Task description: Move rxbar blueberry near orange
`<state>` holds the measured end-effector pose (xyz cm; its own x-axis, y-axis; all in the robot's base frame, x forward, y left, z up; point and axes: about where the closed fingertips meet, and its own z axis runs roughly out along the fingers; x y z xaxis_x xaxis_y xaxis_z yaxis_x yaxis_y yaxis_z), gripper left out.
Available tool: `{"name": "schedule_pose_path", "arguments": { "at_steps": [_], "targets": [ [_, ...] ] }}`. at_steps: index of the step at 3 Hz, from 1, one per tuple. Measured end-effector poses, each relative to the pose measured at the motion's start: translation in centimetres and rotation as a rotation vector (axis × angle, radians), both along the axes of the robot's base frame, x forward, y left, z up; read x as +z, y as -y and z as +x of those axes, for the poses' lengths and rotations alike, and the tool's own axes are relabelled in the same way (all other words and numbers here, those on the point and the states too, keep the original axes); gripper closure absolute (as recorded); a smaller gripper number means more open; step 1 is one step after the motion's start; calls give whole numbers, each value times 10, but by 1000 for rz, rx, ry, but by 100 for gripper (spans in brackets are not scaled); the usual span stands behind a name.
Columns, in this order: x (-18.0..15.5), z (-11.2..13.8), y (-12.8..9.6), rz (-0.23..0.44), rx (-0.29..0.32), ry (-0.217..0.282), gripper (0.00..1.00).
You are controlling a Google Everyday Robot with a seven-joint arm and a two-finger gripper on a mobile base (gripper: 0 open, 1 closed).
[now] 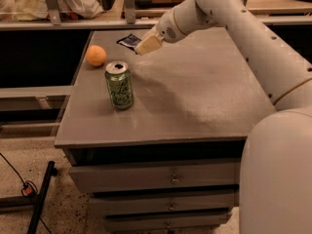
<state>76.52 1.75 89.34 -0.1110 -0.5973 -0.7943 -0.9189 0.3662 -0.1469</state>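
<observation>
The rxbar blueberry [128, 40], a flat bar in a dark wrapper with pale lettering, is at the far middle-left of the grey table top [195, 96]. It sticks out to the left of my gripper [145, 45], which is shut on it just above the surface. The orange [96, 55] sits near the table's far left edge, a short way left of and slightly nearer than the bar. My white arm reaches in from the upper right.
A green soda can [119, 85] stands upright in front of the orange and the gripper. A rail and shelf with cloth [73, 1] run behind the table. Drawers [170, 179] are below the top; a cable and a dark bar lie on the floor at the left.
</observation>
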Motion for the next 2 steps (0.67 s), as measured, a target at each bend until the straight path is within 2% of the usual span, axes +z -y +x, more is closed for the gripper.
{"name": "schedule_pose_path", "arguments": {
  "at_steps": [1, 2],
  "targets": [
    [-6, -7, -21, 29, 49, -19, 100],
    [-7, -8, -24, 32, 54, -22, 100]
  ]
}}
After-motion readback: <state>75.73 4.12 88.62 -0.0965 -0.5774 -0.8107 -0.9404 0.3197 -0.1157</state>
